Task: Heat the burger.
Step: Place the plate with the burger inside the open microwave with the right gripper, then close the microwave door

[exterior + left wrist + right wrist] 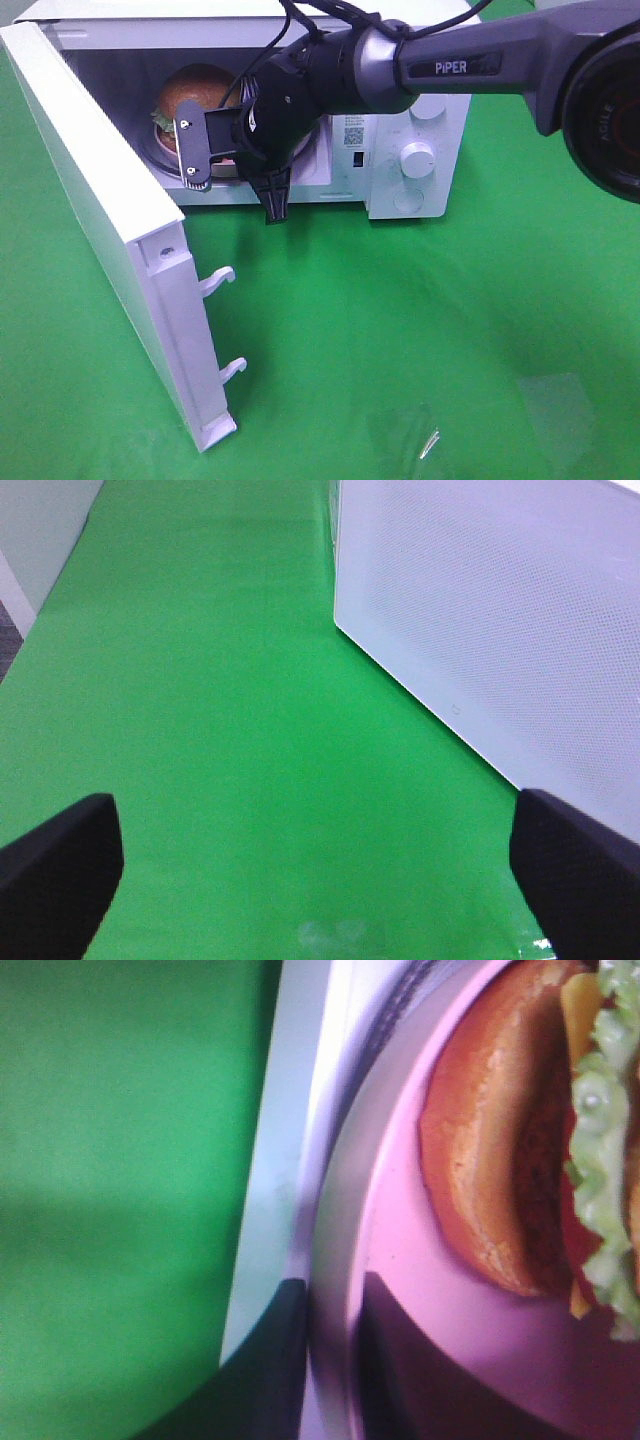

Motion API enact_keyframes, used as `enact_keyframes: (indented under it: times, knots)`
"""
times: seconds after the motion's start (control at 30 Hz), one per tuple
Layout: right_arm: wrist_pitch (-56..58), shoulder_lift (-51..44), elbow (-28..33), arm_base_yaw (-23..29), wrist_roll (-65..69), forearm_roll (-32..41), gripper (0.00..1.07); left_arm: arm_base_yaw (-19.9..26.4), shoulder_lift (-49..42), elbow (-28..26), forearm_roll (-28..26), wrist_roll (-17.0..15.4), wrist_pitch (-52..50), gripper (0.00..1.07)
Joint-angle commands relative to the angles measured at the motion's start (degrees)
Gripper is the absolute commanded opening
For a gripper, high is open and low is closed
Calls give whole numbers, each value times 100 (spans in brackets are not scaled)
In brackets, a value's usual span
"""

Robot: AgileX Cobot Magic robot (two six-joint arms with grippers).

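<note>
**Green Cloth, Open Microwave, Burger Inside**

Exterior high view: green cloth point(400, 330) lay under the white microwave point(415, 150), whose door point(110, 200) stood swung wide. You could see the burger point(195, 90) inside the cavity, partly hidden by the right arm point(450, 65) extending into it.

Left wrist view: the left gripper point(315, 855) hung spread wide over the cloth, holding nothing, beside a white dotted panel point(500, 610).

Right wrist view: the right gripper point(330, 1290) stood narrowly parted, the rim of the pink plate point(400, 1260) between its fingers point(275, 1370). Whether it gripped, you could not tell. The burger lay on that plate.
</note>
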Motion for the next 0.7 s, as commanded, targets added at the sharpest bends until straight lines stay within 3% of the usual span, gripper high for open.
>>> enact_keyframes:
  times: [0.03, 0.1, 0.17, 0.37, 0.6, 0.7]
  knots:
    - [-86, -52, -92, -6, 138, -46, 23, -40, -80, -6, -23, 11, -74, 100]
    - [0, -52, -92, -6, 338, -46, 36, -40, -80, -6, -23, 11, -74, 100]
    - [52, -63, -86, -6, 338, -46, 42, -40, -80, -6, -23, 11, -74, 100]
    - [29, -223, 149, -6, 338, -40, 49, -40, -80, -6, -23, 11, -74, 100]
    - [0, -487, 653, -11, 338, -29, 50, -40, -80, -6, -23, 11, -74, 100]
    - [-258, -768, 1031, 6, 315, 178, 56, -40, -80, -6, -23, 11, -74, 100]
